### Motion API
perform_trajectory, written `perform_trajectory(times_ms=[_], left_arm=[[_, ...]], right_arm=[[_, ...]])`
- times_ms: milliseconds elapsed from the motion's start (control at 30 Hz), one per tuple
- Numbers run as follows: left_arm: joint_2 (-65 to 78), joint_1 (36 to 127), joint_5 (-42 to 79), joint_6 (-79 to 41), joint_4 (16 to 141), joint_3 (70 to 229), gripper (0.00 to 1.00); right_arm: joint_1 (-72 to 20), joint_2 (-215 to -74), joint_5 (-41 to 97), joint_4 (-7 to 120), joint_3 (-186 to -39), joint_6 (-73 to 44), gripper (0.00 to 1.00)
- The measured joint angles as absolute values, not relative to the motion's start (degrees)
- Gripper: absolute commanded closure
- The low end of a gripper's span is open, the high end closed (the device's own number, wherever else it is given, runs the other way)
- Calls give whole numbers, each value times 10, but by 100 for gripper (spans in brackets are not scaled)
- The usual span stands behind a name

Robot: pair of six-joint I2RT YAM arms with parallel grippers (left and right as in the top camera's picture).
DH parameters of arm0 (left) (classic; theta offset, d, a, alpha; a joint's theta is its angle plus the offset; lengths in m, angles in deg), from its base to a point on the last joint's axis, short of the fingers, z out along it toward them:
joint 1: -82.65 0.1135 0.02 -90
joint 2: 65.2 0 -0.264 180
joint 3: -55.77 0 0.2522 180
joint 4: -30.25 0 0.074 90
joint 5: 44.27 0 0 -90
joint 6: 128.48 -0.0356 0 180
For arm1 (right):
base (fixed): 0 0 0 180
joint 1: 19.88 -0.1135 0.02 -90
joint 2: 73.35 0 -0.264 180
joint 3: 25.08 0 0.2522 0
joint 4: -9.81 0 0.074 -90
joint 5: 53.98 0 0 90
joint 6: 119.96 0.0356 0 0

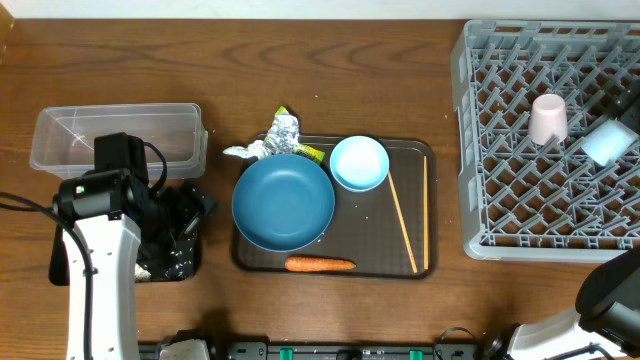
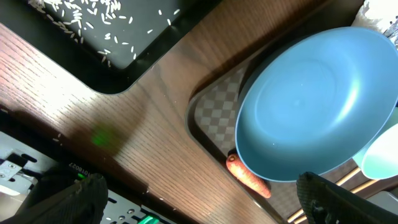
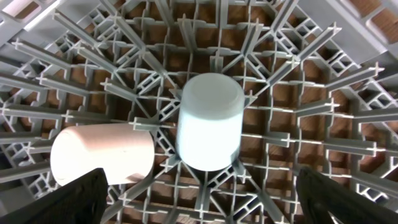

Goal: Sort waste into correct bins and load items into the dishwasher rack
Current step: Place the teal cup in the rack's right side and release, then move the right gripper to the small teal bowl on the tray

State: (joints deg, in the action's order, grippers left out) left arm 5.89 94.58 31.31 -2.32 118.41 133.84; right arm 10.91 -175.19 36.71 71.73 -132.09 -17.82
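My left gripper (image 2: 199, 205) is open and empty over the table between the black tray (image 2: 143, 43), which holds rice grains (image 2: 81, 18), and the brown serving tray. In the overhead view it (image 1: 185, 215) hangs over the black tray (image 1: 170, 262). The large dark blue bowl (image 1: 284, 202), small pale blue bowl (image 1: 359, 162), two chopsticks (image 1: 403, 222) and carrot (image 1: 319, 265) lie on the serving tray. Foil (image 1: 283, 133), a yellow-green wrapper (image 1: 308, 153) and white paper (image 1: 240, 151) lie at its far edge. My right gripper (image 3: 202, 193) is open above the rack (image 3: 323, 124), near the pale blue cup (image 3: 209, 121) and pinkish cup (image 3: 102, 152).
The clear tub (image 1: 115, 135) stands at the far left behind the black tray. The brown serving tray (image 1: 420, 160) lies mid-table. The grey rack (image 1: 480, 150) fills the right side, with the pinkish cup (image 1: 548, 118) and pale blue cup (image 1: 607, 142) in it.
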Motion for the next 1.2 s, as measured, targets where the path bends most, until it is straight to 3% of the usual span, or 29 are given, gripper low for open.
perform_trajectory(times_ms=[367,667,867,1000,1200], left_arm=[[59,946,313,-23,1184,1338,0],[59,946,313,-23,1184,1338,0],[59,946,313,-23,1184,1338,0],[59,946,313,-23,1184,1338,0],[59,946,313,-23,1184,1338,0]], right_arm=[[71,-1705,258,736,-1321,-174,1],[-97,-1578,97,824,-1322,-180,1],[-253,-1606,144,840,-1320,-189,5],[-340,-1651,212,841,-1317,-193,12],[-430,-1744,295,831,-1316,-208,19]])
